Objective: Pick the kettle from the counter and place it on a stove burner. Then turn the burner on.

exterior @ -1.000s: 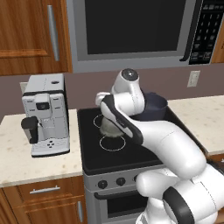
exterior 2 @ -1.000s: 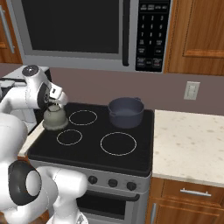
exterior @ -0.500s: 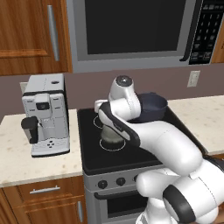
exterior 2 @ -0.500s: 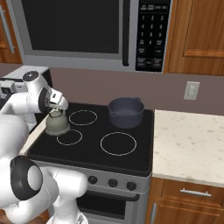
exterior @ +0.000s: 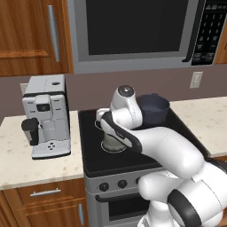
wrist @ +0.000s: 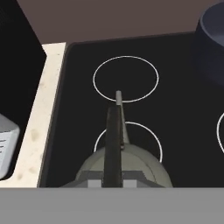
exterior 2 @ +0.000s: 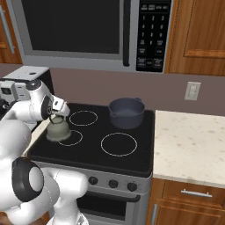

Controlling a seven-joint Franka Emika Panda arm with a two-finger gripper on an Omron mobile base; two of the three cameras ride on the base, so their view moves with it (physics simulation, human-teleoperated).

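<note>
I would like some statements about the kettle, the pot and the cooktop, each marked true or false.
1. The kettle is at the front left burner of the cooktop. True.
2. The pincer is open and away from the kettle. False: it is shut on the kettle's handle.
3. The dark pot stands on the beige counter. False: it stands at the back right of the black cooktop.
4. A coffee machine stands on the counter left of the stove. True.
5. A burner glows red. False: all visible rings are dark.

glossy white rounded arm (exterior: 164,146), dark joints
</note>
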